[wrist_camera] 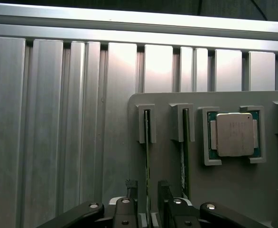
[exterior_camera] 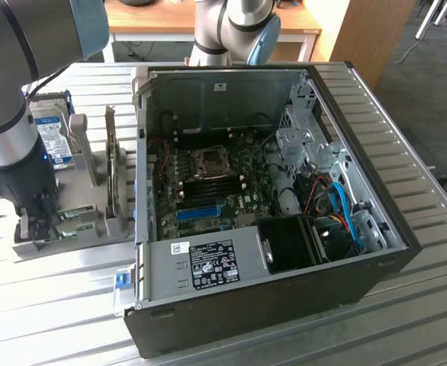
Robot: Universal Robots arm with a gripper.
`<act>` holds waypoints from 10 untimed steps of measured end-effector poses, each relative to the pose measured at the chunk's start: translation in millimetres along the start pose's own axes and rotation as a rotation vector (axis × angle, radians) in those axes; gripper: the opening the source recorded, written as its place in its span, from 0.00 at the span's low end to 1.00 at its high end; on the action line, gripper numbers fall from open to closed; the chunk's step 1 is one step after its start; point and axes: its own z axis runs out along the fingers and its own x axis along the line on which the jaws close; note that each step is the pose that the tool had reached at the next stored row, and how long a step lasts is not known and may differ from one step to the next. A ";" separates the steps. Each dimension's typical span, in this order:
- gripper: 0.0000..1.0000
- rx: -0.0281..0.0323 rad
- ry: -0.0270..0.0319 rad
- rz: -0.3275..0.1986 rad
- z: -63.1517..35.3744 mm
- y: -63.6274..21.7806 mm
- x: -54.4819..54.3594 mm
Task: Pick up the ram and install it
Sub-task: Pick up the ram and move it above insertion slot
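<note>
In the wrist view the ram (wrist_camera: 147, 156) stands on edge in a slot of the grey holder (wrist_camera: 167, 118), seen as a thin green strip. My gripper (wrist_camera: 147, 189) is open and straddles it, one dark finger (wrist_camera: 132, 194) on each side with a gap to the board. A second, look-alike green stick (wrist_camera: 184, 152) stands in the neighbouring slot. In the exterior view the gripper (exterior_camera: 40, 221) is down over the near end of the holder (exterior_camera: 94, 229), at the exterior view's left of the open computer case (exterior_camera: 269, 198).
A silver processor chip (wrist_camera: 234, 135) sits in a holder pocket beside the sticks. A blue-labelled hard drive (exterior_camera: 52, 137) stands at the holder's far end. The motherboard (exterior_camera: 208, 183) lies exposed inside the case, on a ribbed metal table (exterior_camera: 406, 152).
</note>
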 end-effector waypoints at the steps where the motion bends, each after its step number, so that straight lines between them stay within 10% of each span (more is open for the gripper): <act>1: 0.31 0.0001 0.0000 0.000 0.0 0.0 0.0; 10: 0.31 -0.0006 0.0007 -0.015 0.2 -3.7 0.0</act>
